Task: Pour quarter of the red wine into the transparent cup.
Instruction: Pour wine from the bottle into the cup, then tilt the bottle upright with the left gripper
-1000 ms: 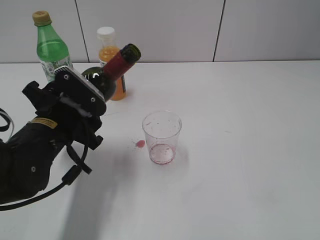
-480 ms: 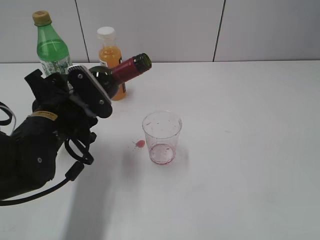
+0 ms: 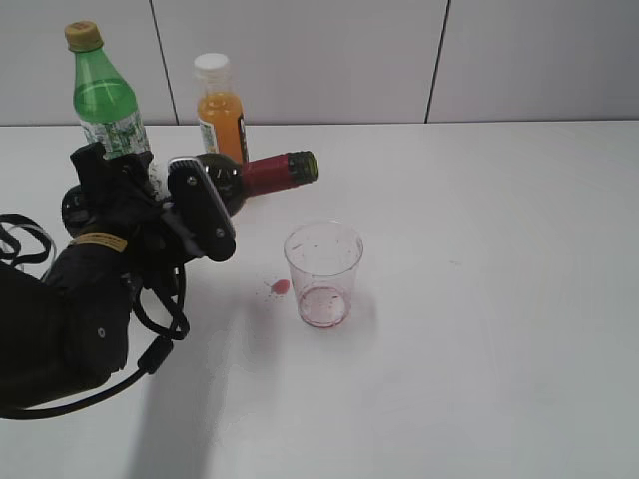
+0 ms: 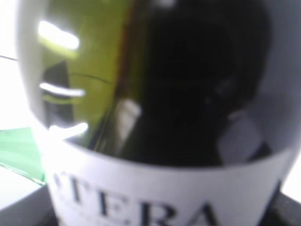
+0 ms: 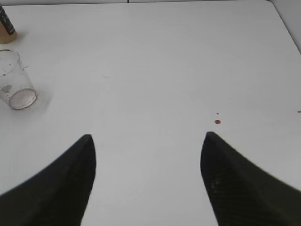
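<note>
— What have your left jaws (image 3: pixel 195 205) got?

— They are clenched around the body of the wine bottle (image 3: pixel 250 176). I hold it tipped nearly level above the bench (image 3: pixel 499 299), its red neck and open mouth pointing away from the jaws toward the right. Up close, dark red wine (image 4: pixel 197 80) fills only part of the glass above the white label (image 4: pixel 155 197).

— And the cup?

— The clear cup (image 3: pixel 323 272) stands upright on the bench, below the bottle's mouth and a little beyond it, apart from it. A thin reddish film lies at its bottom, and a small red spot (image 3: pixel 281 286) marks the bench just beside it, on the jaws' side.

— Your right jaws (image 5: pixel 146 141)?

— Spread wide, holding nothing, above bare bench, with the cup well off to their left.
</note>
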`<act>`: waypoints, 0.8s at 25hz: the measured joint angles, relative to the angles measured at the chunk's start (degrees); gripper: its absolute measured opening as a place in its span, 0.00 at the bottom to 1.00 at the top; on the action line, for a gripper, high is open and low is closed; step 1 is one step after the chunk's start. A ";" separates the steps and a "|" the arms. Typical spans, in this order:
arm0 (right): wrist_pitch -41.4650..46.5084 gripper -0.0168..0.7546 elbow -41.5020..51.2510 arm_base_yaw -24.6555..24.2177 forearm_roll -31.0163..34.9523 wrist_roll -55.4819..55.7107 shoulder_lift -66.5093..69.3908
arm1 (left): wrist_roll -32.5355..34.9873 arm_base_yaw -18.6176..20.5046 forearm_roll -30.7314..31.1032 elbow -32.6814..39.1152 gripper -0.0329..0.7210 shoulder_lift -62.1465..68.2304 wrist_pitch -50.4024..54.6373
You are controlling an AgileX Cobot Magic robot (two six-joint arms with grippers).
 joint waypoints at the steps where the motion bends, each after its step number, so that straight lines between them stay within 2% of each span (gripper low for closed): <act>1: 0.00 0.75 0.00 0.00 0.00 0.00 0.00 | 0.58 0.00 0.00 0.00 0.78 0.22 0.00; 20: 0.00 0.75 0.00 0.00 0.04 0.00 0.00 | 9.62 0.00 0.21 -0.06 0.78 4.34 -3.62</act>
